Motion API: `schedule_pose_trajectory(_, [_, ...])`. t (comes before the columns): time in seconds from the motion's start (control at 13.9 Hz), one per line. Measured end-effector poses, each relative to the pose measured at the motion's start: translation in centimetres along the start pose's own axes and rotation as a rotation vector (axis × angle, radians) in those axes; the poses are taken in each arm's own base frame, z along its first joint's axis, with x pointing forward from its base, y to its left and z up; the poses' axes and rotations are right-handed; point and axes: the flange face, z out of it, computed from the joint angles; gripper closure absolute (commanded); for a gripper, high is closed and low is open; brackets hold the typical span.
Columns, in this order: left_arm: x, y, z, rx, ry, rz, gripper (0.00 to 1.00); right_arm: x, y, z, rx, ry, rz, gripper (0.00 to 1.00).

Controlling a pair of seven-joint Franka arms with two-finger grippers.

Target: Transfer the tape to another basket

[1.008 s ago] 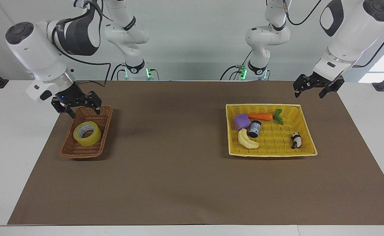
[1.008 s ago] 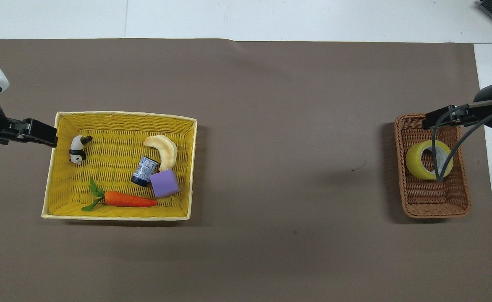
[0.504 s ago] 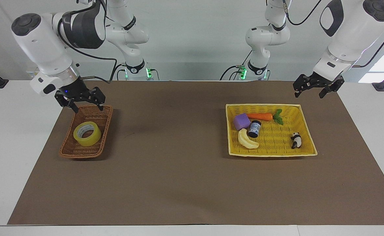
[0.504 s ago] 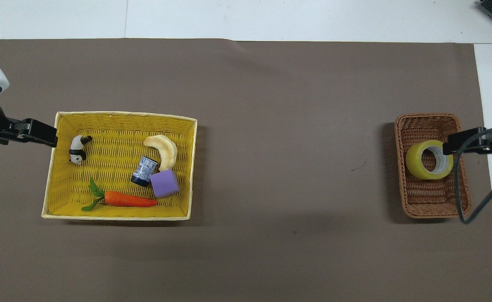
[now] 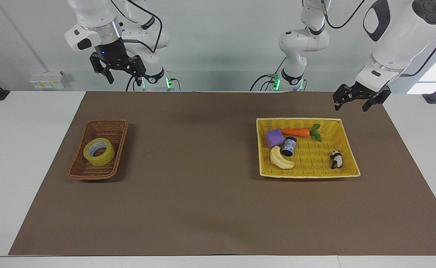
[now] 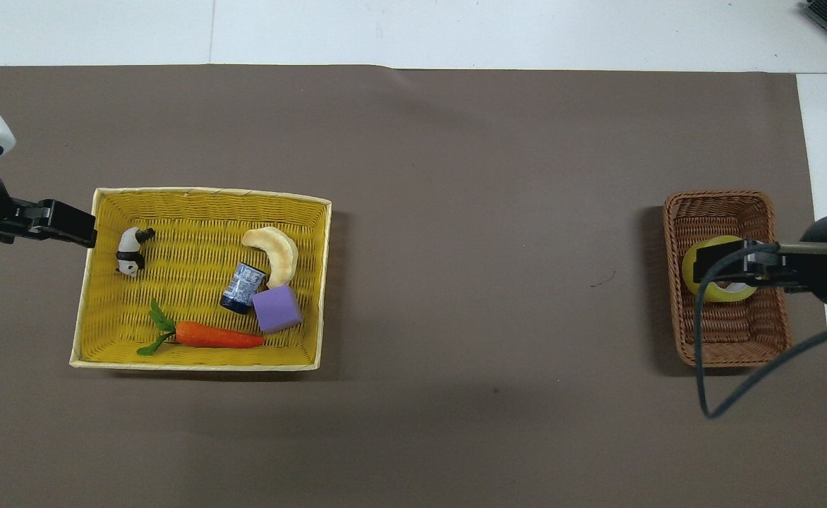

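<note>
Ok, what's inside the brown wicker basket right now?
Only the tape, lying flat in the brown wicker basket. From overhead the raised right gripper covers part of the roll.

I can't read any text from here; the small can's (image 5: pixel 288 146) label shows no legible lettering.

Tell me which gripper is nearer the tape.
Right. The right gripper hangs high above the tape in the brown basket; the left gripper waits by the yellow tray.

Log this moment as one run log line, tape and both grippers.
tape: in brown basket | right gripper: open, raised high above table | left gripper: open, waiting by yellow tray | task: placed
</note>
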Motion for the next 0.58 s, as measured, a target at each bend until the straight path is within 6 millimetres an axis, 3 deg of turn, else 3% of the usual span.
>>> schedule_pose_trajectory(0.29, [0.0, 0.0, 0.0, 0.000, 0.000, 0.000, 0.00, 0.4, 4.9, -0.7, 0.004, -0.010, 0.007, 0.00])
schedule_pose_trajectory(0.58, [0.0, 0.0, 0.0, 0.000, 0.000, 0.000, 0.00, 0.0, 4.9, -0.4, 0.001, -0.045, 0.000, 0.00])
